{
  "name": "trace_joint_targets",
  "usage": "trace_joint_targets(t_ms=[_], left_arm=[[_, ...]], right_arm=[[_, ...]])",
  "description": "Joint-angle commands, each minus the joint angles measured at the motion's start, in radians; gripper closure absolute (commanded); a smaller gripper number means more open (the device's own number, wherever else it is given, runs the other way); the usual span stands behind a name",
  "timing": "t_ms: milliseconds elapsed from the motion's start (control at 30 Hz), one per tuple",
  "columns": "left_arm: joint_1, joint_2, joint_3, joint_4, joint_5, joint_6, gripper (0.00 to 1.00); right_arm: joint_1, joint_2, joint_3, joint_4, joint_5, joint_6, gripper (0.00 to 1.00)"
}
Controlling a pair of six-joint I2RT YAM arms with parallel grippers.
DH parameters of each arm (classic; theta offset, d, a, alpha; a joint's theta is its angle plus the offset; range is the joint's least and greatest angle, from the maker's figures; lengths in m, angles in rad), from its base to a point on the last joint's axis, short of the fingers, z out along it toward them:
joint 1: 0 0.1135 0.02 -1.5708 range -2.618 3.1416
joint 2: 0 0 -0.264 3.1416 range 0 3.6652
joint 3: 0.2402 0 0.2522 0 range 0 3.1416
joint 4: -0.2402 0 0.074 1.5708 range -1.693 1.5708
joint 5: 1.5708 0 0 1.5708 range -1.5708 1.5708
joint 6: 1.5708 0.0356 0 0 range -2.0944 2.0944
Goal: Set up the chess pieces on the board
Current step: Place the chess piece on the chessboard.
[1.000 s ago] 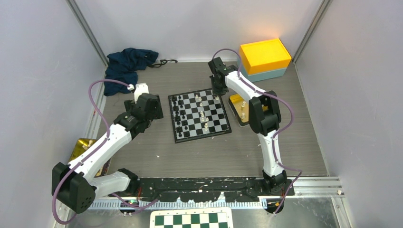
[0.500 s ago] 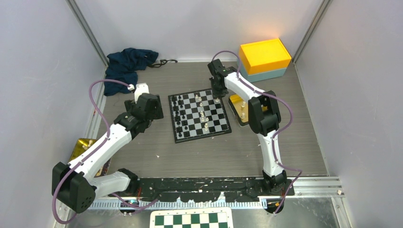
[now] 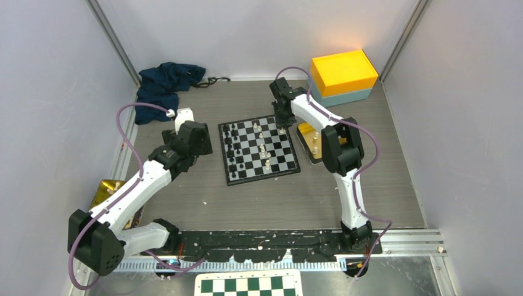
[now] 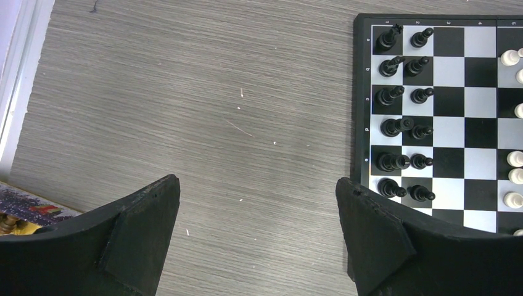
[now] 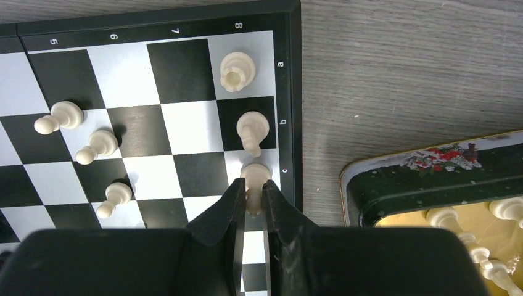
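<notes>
We are pinching a cream chess piece [image 5: 255, 173] between the fingertips of our right end effector [image 5: 251, 192]. It is standing upright, top pointing toward the wrist, on an edge square of the board [image 5: 185, 61]. Our left end effector [image 4: 256, 185] is hanging spread beside the board.

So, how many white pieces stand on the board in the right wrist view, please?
6: two white pieces in the column marked 8, a third beside them gripped in the right claw, three further left. The claw may hide others.
</notes>
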Motion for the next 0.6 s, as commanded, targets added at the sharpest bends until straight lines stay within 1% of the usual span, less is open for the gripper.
trace_joint_targets(t_ms=[0,100,233,433,500,567], left_arm=[[0.007,0.000,0.021,0.042,-0.006,0.006,0.03],[0.007,0.001,0.020,0.045,-0.006,0.007,0.03],[0.007,0.006,0.021,0.049,-0.006,0.011,0.03],[0.007,0.010,0.023,0.051,-0.006,0.014,0.03],[0.007,0.010,0.023,0.052,-0.006,0.015,0.02],[0.007,0.008,0.026,0.051,-0.006,0.014,0.02]], right_arm=[[0.007,-0.003,0.013,0.023,-0.006,0.003,0.91],[0.006,0.001,0.016,0.023,-0.006,0.004,0.90],[0.006,0.005,0.023,0.019,-0.008,0.004,0.85],[0.006,0.003,0.039,0.013,-0.009,0.000,0.70],[0.007,0.000,0.043,0.012,-0.007,-0.002,0.63],[0.007,-0.003,0.047,0.013,-0.004,-0.004,0.60]])
